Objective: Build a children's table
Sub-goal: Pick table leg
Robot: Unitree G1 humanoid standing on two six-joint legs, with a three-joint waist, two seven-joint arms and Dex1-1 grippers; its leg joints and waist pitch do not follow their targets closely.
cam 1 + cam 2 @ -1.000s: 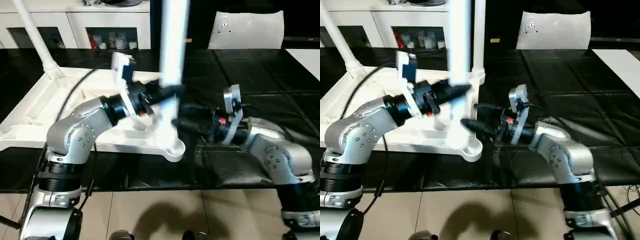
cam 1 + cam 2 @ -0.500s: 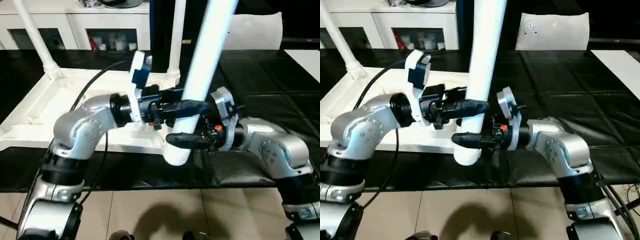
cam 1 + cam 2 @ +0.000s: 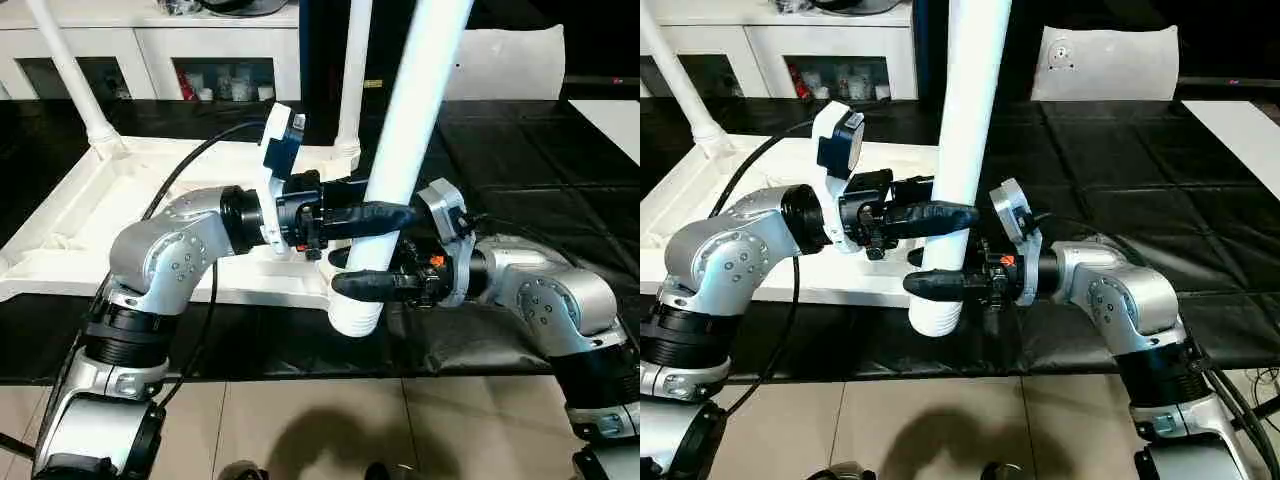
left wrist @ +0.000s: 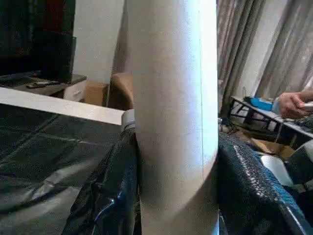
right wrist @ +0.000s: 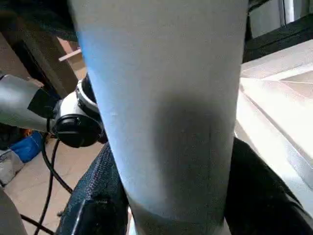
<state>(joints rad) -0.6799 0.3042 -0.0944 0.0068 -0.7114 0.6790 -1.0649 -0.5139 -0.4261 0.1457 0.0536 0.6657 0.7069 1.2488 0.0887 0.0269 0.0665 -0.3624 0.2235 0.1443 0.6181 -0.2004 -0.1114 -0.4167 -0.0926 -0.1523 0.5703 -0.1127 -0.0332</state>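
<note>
Item: white tube leg (image 3: 405, 150), near upright, leaning toward the upper right, centre of the head views. We see both claws closed round its lower part.

Left claw (image 3: 385, 215): reaches in from centre left, black fingers (image 4: 254, 186) clasped on either side of the leg, the upper of the two grips.

Right claw (image 3: 365, 285): comes in from the right, clamped on the leg just below the left one, near the leg's open bottom end.

Item: white table top (image 3: 120, 220), ribbed underside up, on the black desk (image 3: 540, 170) at left of centre. Two more legs stand in its far sockets, one at upper left (image 3: 70, 70), one at upper centre (image 3: 350, 90). The held leg's bottom end hangs by the top's near right corner.

Item: flat white panel (image 3: 1105, 60), upper right, with a small round mark.
</note>
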